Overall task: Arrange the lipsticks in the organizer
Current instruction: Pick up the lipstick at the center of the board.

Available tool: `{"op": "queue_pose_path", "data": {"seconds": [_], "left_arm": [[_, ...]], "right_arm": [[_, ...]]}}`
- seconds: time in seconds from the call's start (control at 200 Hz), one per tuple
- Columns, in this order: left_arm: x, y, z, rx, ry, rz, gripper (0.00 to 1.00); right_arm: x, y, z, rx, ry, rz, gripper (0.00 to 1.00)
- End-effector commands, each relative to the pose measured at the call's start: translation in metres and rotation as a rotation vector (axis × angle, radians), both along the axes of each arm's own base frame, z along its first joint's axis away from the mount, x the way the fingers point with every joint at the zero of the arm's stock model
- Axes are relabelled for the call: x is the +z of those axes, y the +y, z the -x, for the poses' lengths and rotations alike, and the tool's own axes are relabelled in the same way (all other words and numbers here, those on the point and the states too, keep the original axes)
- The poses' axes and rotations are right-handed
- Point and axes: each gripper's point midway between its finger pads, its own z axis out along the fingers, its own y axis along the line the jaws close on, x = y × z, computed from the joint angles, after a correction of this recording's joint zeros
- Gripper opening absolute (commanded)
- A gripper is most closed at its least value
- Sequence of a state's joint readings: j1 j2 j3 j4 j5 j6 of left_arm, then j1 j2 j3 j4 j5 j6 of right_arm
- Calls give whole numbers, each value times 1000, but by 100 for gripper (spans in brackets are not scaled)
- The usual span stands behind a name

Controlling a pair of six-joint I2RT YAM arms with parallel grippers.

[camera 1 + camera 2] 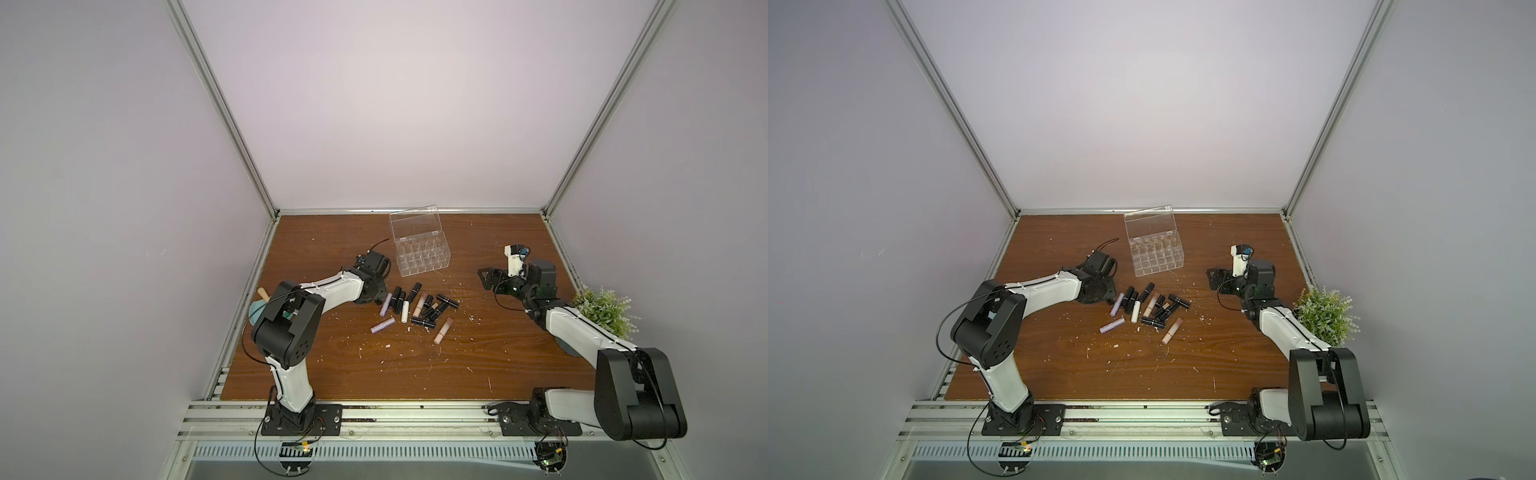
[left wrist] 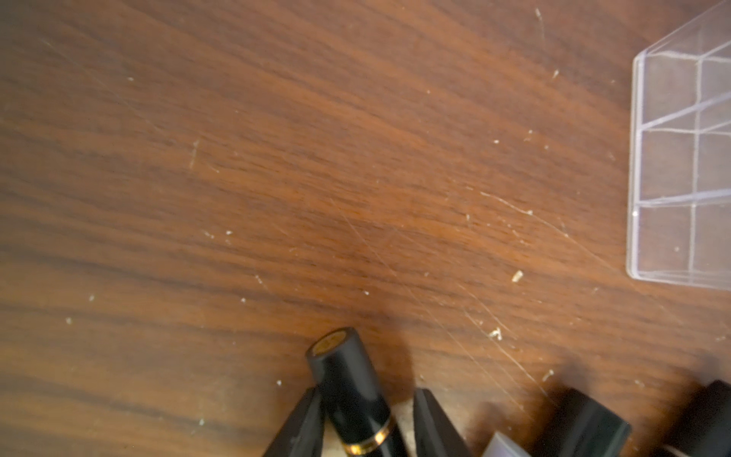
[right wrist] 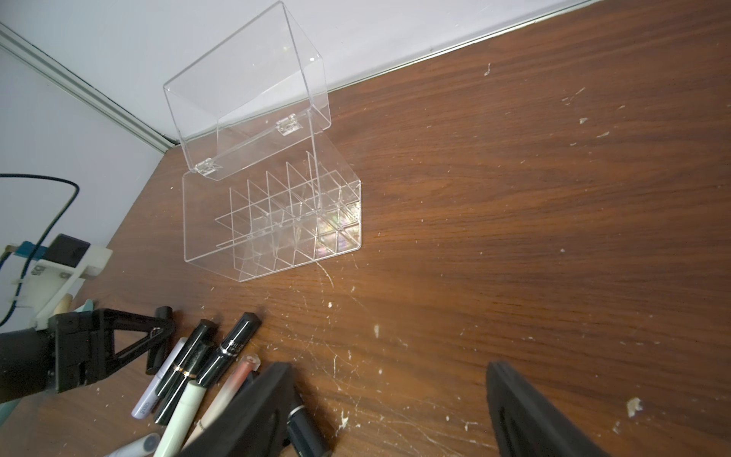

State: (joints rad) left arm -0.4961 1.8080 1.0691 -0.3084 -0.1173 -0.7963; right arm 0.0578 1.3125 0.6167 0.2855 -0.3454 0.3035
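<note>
My left end effector [image 2: 366,391] is down at the edge of the lipsticks [image 1: 415,307], with its jaws on either side of a black gold-banded lipstick [image 2: 344,380]. I cannot tell whether they pinch it. The tubes lie loose on the bench [image 1: 374,365], between my two end effectors. My right end effector [image 3: 391,419] is spread wide and holds nothing, a little apart from the heap. The organizer [image 1: 419,253] stands with its lid up, just beyond my left end effector.
</note>
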Motion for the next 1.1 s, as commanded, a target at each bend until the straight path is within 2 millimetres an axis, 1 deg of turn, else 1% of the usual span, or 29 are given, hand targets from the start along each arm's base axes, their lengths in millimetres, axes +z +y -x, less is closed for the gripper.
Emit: {"op": "queue_pose_path", "data": {"seconds": [0.0,0.115,0.265,0.465,0.555,0.65,0.736,0.806,0.891,1.011,1.096], "left_arm": [[-21,3,14,-21,65,-32,40],[-19,5,12,-25,57,-47,36],[-15,6,8,-37,47,-66,27],[-7,3,-1,-64,35,-81,22],[3,-1,-8,-83,7,-77,22],[24,-8,-20,-123,-49,-74,22],[51,-23,-31,-206,-107,-43,22],[75,-39,-38,-282,-158,6,23],[105,-64,-44,-395,-225,95,23],[146,-101,-40,-568,-342,257,24],[170,-123,-28,-696,-414,378,24]], "right_arm": [[11,1,-4,5,-36,8,83],[11,1,-4,5,-36,10,83],[11,1,-4,5,-36,9,83],[12,2,-4,10,-35,3,83],[15,4,-4,18,-40,-2,83],[19,7,-2,34,-47,-14,83],[28,14,0,72,-65,-42,83],[38,26,3,139,-87,-93,83],[49,47,7,257,-99,-180,84],[68,73,16,428,-108,-320,91],[85,84,23,519,-124,-403,92]]}}
